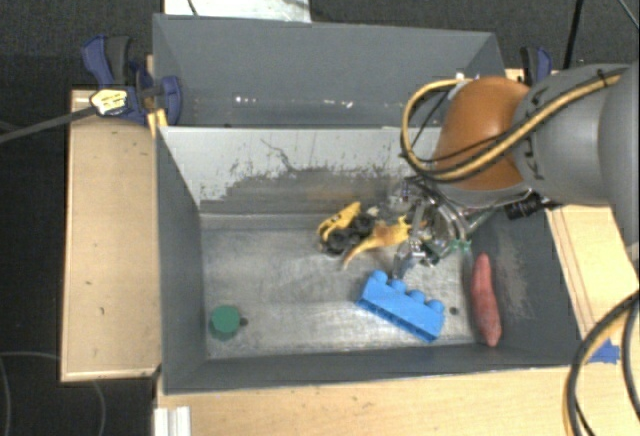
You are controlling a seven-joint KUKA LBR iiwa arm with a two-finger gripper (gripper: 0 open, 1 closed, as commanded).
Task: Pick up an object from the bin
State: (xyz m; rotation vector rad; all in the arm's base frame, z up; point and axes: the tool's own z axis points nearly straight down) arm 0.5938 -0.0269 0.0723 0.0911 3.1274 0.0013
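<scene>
— What is the biggest thing here?

— The bin (190, 254), grey sheet metal with sloping walls and a scuffed, scratched floor. Next is the arm (585, 139), smooth grey, coming in from the right. It has a glossy, rounded orange cover (480, 129) at the wrist and yellow and black cables looped across it.

— And the gripper?

— The gripper (417, 246) is low over the right middle of the floor. I cannot tell whether it is open or closed, and nothing is clearly held in it.

— What lies nearest to it?

— A blue brick (402, 305), hard plastic with a row of studs along one edge, lies slantwise just in front of the gripper. A yellow-and-black toy (345, 227), small and knobbly, sits just to the gripper's left, with its right end close against it.

— Anything else?

— A long, dull red piece (486, 300), rounded like a sausage, lies by the right wall. A small, round green knob (225, 322) sits well apart in the front left corner.
</scene>
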